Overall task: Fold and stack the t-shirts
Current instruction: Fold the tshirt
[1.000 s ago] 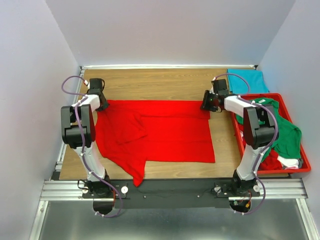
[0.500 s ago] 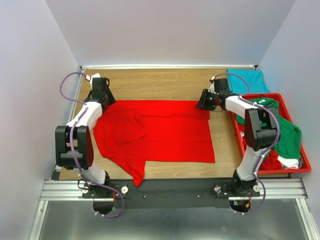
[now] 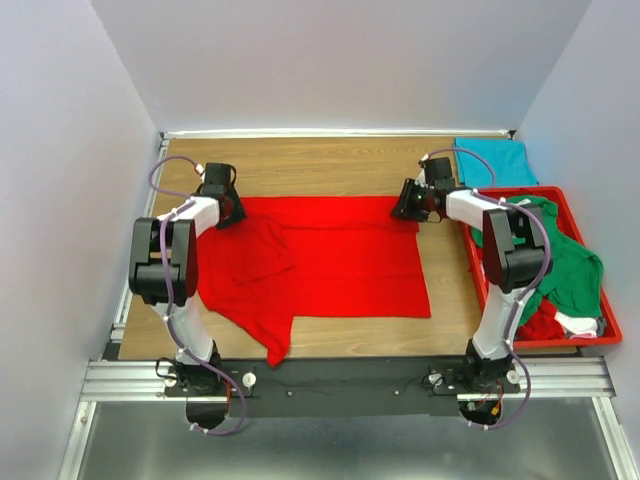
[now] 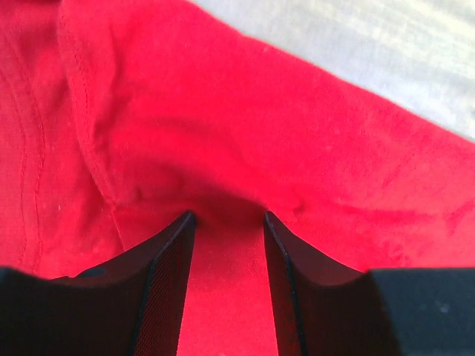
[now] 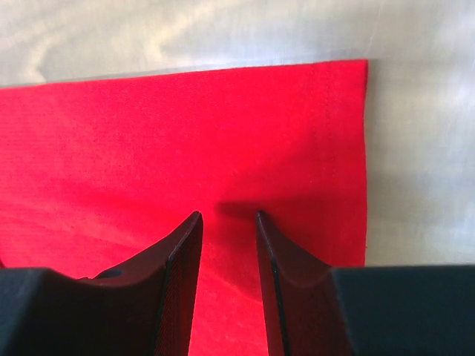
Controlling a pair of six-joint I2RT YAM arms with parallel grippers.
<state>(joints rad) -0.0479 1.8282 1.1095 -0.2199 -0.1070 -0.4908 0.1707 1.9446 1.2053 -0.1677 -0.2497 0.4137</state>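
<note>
A bright red t-shirt lies spread on the wooden table, its left side rumpled. My left gripper sits on the shirt's far left edge. In the left wrist view the jaws stand narrowly apart, and red cloth puckers at their tips. My right gripper sits on the shirt's far right corner. In the right wrist view the jaws stand narrowly apart on flat red cloth. A folded teal t-shirt lies at the far right.
A rigid red tray stands along the table's right edge, holding a green shirt and other red and white cloth. The walls stand close on both sides. Bare wood shows beyond the shirt's far edge.
My left gripper has swung right and come down on the shirt's far left edge, whose top-left part has shifted rightward. My right gripper has moved only a little.
</note>
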